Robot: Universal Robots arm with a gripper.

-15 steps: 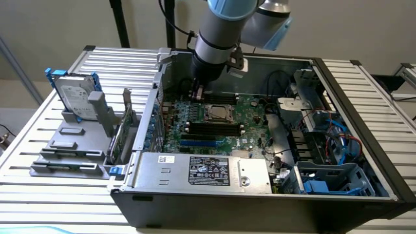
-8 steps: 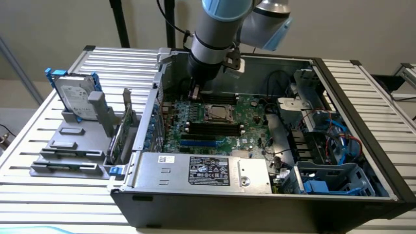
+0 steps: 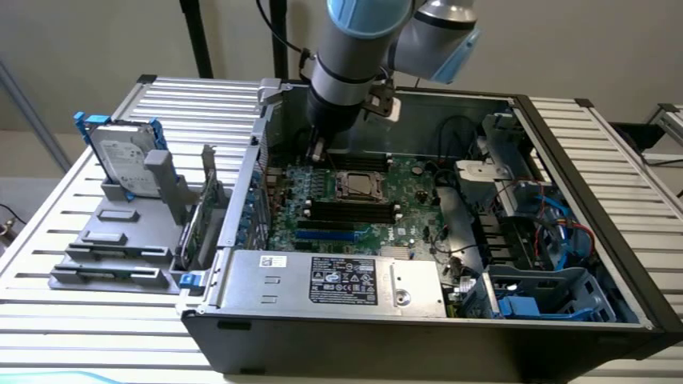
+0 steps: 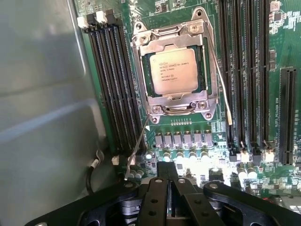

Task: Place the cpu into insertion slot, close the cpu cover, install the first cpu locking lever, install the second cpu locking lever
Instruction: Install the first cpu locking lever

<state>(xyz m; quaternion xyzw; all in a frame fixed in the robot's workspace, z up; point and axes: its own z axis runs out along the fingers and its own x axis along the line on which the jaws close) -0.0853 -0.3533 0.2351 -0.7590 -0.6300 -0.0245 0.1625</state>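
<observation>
The cpu [image 4: 173, 70] lies flat in the insertion slot [image 4: 147, 77] on the green board, its pale metal face up. The silvery cpu cover [image 4: 165, 36] is folded down around it as a frame. Two thin wire locking levers stick out from the socket: one [image 4: 221, 84] slants away along one side, the other [image 4: 137, 146] runs from a socket corner toward my fingers. My gripper [image 4: 167, 170] is shut with nothing between its fingers, a short way off from the socket, close to the second lever's free end. In the exterior view the gripper [image 3: 317, 156] hangs low inside the case, to the exterior view's left of the socket [image 3: 361, 186].
Long black memory slots [image 4: 113, 84] [image 4: 244, 70] flank the socket. The grey case wall [image 4: 42, 94] stands close beside my gripper. A power supply [image 3: 331, 280] fills the case's near side. Blue cables [image 3: 555, 216] and a drive cage are at the exterior view's right. A hard drive [image 3: 123, 156] stands outside.
</observation>
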